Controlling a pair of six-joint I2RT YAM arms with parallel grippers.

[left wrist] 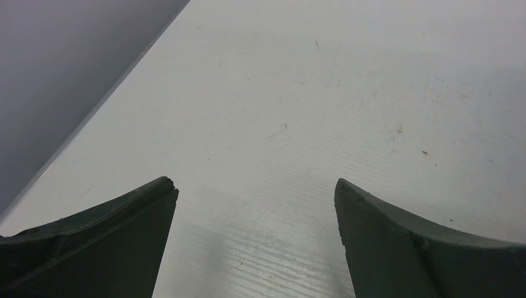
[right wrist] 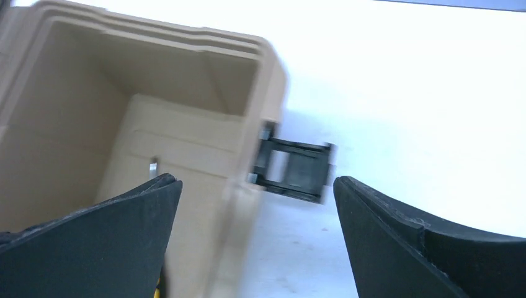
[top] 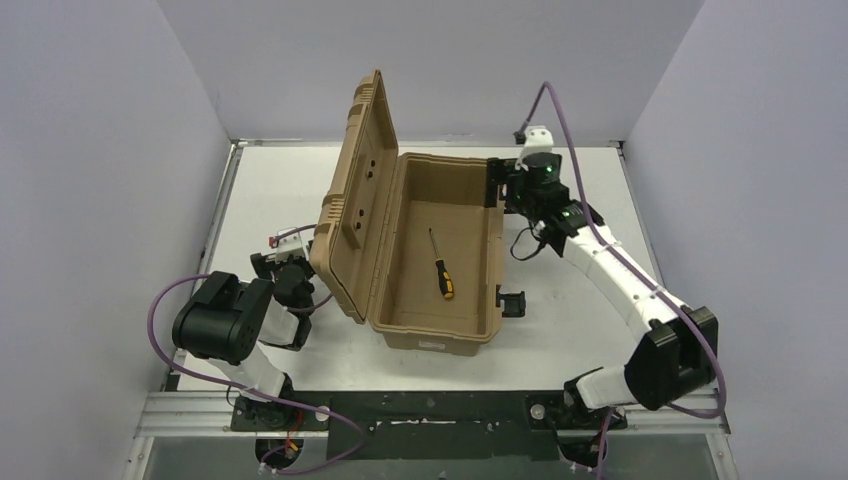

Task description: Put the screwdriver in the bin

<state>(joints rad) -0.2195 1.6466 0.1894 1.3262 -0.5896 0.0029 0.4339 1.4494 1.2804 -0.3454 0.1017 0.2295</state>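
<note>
Nearest the overhead camera is my right arm (top: 610, 270), stretched out to the far right corner of the bin (top: 440, 335). My right pincer (top: 500, 185) hangs at that corner's rim. The screwdriver (top: 441, 268) lies flat on the bin floor, towards me and a little left of that pincer. Its long axis runs near to far, with the orange-and-black handle at the near end and the tip pointing away. My left pincer (top: 283, 262) is on the other side of the raised lid (top: 355, 200), so the right one is much the nearer

Left wrist view: my left pincer (left wrist: 255, 186) is spread wide with nothing in it, and only the bare white table (left wrist: 310, 93) lies below

Right wrist view: my right pincer (right wrist: 257, 181) is also spread wide and empty. It looks across the tan bin wall (right wrist: 186, 81) and a black latch (right wrist: 294, 171) hanging outside it. A yellow sliver at the bottom edge may be the handle, but I cannot be sure

I judge the tool delivered, so my next move only has to lift clear of the rim
</note>
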